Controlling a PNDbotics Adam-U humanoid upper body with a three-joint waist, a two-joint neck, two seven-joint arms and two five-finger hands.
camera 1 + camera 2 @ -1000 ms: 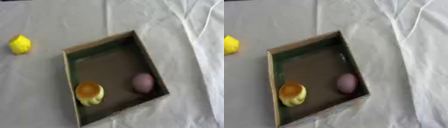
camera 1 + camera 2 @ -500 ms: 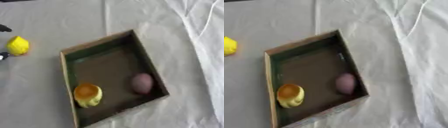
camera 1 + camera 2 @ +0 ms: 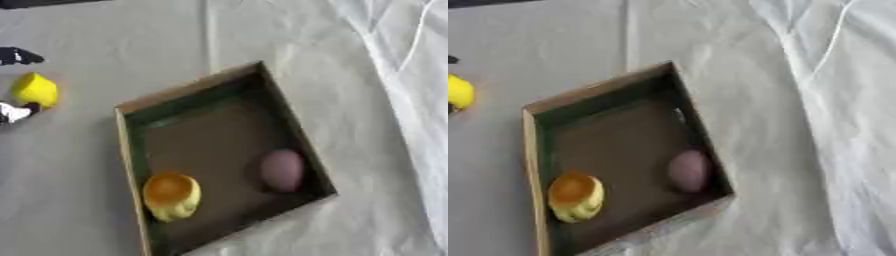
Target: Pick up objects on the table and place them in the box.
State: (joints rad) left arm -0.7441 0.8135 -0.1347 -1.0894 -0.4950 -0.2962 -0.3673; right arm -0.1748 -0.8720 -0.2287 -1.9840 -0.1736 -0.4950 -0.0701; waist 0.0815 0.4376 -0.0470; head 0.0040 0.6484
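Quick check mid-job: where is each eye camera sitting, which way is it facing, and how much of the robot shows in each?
Left eye view: in the head, looking down at the brown cardboard box; left hand fingers flank the yellow object at left edge.
Right eye view: beside it, same downward look; only dark slivers of that hand at the edge.
Shared: box, orange-yellow object, purple egg-shaped object, white cloth.

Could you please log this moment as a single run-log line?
left hand: fingertips around yellow object, grasp unclear | right hand: unseen | box: orange-yellow object, purple object inside

No readable text, labels or numbers — none (anywhere)
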